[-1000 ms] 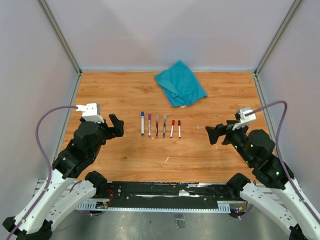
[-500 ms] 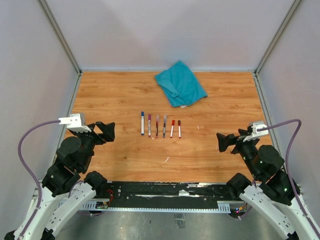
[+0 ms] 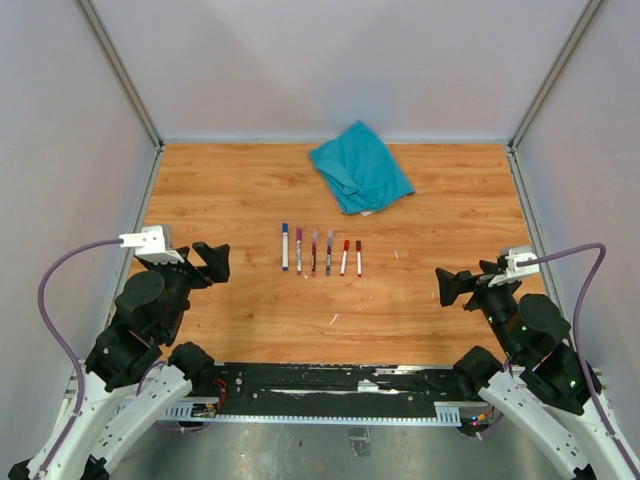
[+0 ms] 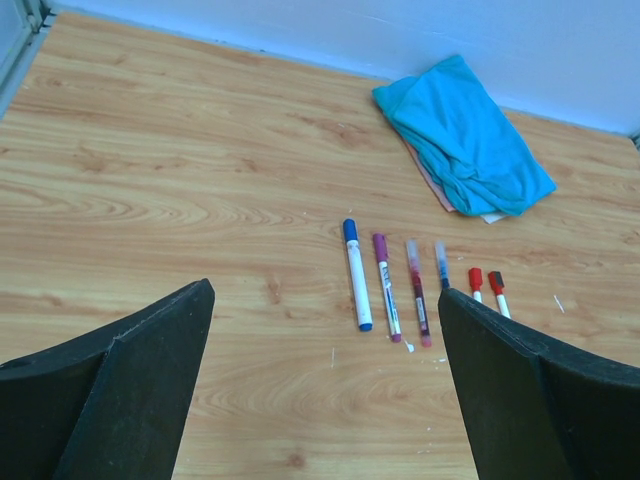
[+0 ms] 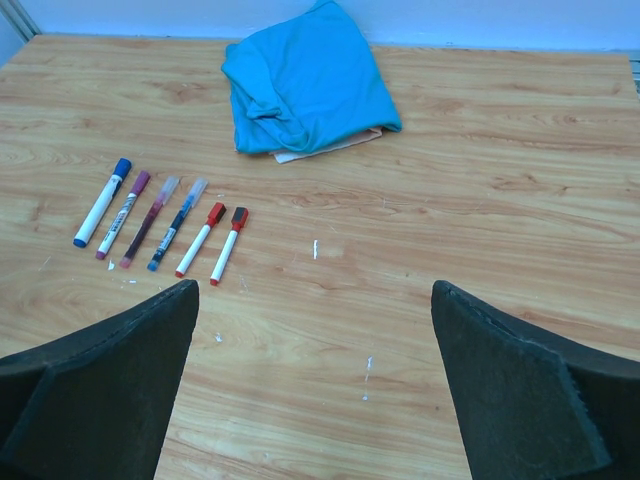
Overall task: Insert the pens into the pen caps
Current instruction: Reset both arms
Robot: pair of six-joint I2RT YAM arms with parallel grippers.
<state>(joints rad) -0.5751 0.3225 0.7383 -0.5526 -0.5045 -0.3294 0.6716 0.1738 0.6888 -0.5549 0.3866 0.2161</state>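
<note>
Spread wide and pinching nothing at the left gripper (image 3: 216,263), with only wood and some pens, far below, seen between the black fingers (image 4: 140,380); spread wide and empty also at the right gripper (image 3: 448,286). Hovering at the near left and near right of the table (image 3: 220,190), well apart from the pens (image 3: 313,252). Laid in one tight row at the middle of the table: a blue pen (image 3: 285,247) at the left, then a purple one, two darker ones, and two short red pens (image 3: 359,258) at the right. Cannot make out a loose cap anywhere; only coloured ends (image 5: 216,212) on the barrels, perhaps caps already pushed on. Beyond the row, at the far side, a teal cloth (image 3: 360,165); nearer, some small white scraps (image 3: 333,320). Risks, as judged from here:

- closing on two pens at once, because of lying just beside each other
- rolling a thin round barrel away by touching it with one finger first
- knocking the whole row by coming in too low from the side
- mistaking a scrap for a part
- meeting the other arm when both reach to the middle

Also possible to press a pen into a cap while tilted, and so to jam it or flick it away.
</note>
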